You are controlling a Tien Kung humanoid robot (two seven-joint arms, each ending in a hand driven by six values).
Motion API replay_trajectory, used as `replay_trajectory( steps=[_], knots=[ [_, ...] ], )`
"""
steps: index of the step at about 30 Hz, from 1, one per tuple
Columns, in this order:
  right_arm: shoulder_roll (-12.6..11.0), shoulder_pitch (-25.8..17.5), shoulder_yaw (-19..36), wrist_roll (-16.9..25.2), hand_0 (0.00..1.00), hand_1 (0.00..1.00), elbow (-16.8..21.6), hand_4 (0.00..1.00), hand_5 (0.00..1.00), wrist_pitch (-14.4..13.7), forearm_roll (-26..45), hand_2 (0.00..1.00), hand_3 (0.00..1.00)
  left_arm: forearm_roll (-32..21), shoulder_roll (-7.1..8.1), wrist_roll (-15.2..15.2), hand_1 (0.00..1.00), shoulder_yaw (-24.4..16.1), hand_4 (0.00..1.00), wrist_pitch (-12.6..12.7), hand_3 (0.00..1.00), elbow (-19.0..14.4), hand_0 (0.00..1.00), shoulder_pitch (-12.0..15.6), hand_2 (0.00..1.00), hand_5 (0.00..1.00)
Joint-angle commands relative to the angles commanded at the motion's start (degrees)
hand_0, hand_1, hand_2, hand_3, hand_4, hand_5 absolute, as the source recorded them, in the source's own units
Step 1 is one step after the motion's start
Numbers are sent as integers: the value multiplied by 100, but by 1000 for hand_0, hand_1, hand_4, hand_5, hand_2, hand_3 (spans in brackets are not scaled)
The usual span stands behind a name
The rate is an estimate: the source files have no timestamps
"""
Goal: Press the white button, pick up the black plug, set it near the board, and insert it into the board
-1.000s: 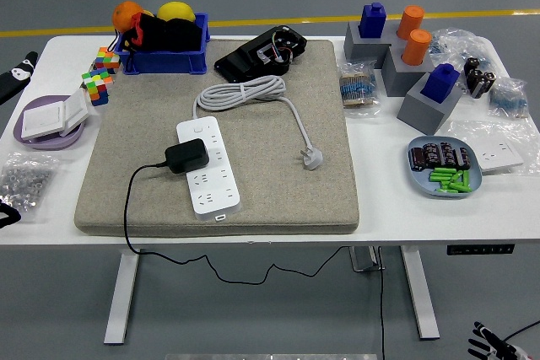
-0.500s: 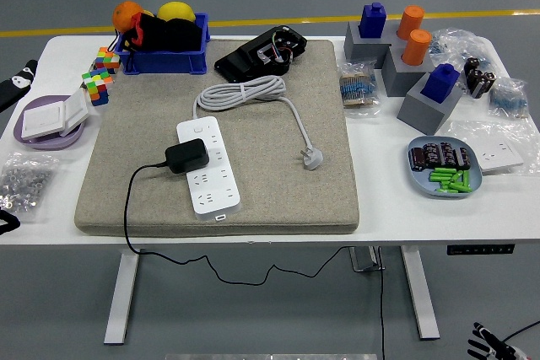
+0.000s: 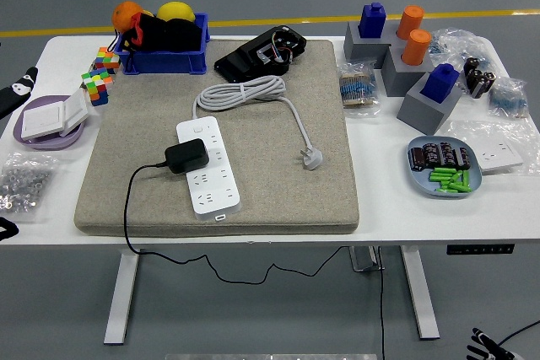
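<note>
Head view: plug sits in the power strip

On the white table point(image 3: 253, 227) lies a grey mat point(image 3: 278, 183) carrying the white power strip point(image 3: 211, 176). And the black plug point(image 3: 186, 156) is seated in it! Left hand point(image 3: 15, 90) peeks at the table's edge, right hand point(image 3: 483, 346) low; their grip can't be told.

Mat point(image 3: 278, 183): centre of surface point(image 3: 253, 233). On mat: power strip point(image 3: 207, 165), left of centre, plug point(image 3: 186, 156) seated on it; coiled cable point(image 3: 240, 90) behind; loose plug end point(image 3: 312, 158) to the right. Bin point(image 3: 163, 48) at far left corner of mat. Cubes point(image 3: 99, 76) left of mat. Dish point(image 3: 445, 167) on surface, right of mat; blocks point(image 3: 409, 65) behind dish.
</note>
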Motion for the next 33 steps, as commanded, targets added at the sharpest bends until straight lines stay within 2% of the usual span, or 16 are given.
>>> replay_trajectory(
  steps=[33],
  knots=[
    [8,25,-64,-30,778,665,0,716,472,2,24,645,625,9,12,50,935,111,777,-16,833,-184,945,-6,843,114]
  ],
)
